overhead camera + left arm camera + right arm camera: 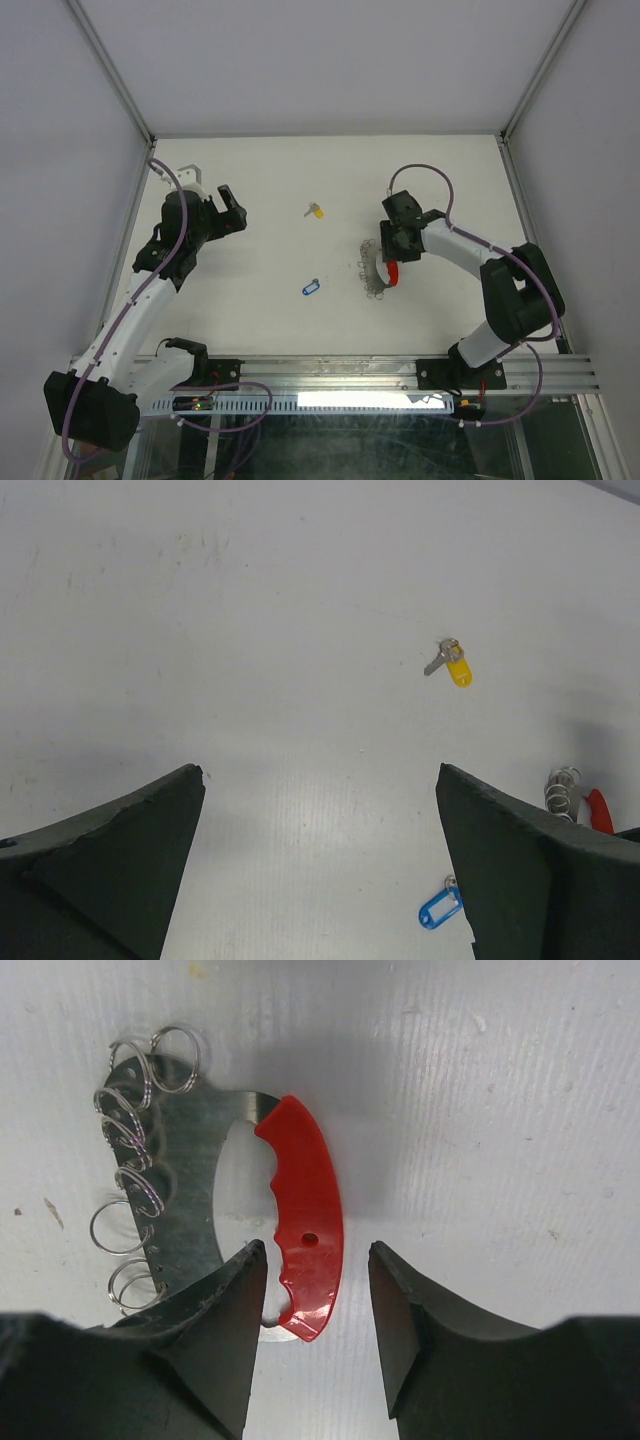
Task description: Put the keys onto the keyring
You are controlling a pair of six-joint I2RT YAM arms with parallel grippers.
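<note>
Keyring [306,1175], lower end masked by right tool [317,1250], fingers apart; left tool [320,770] agape.

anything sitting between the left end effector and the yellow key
Nothing visible. Only white table lies between the open left end effector and the small yellow-headed metal key; the blue-headed key lies off to the side.

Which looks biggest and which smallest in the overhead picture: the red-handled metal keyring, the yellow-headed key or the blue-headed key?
1. The red-handled silvery metal keyring, clearly the largest.
2 and 3. The yellow-headed key and the blue-headed key: both are tiny and look about alike, so I can't rank them.
</note>
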